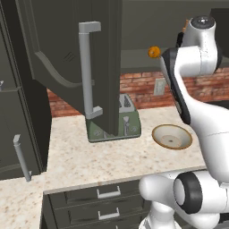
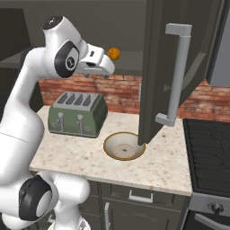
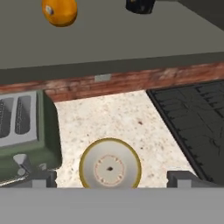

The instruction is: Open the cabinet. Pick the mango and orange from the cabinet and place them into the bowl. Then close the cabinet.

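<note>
Glossy white rounded arm segments with dark grey joint bands (round cap on top), small grey fingers.

Flat, even rendered light, sharp throughout, faint soft shadows, no glare or blur.

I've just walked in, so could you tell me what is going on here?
The robot arm is working at the wall cabinet, whose doors stand open. Its tool is open and empty, above the bowl on the counter beside the toaster. The bowl holds nothing yet. The orange sits on the cabinet shelf.
</note>
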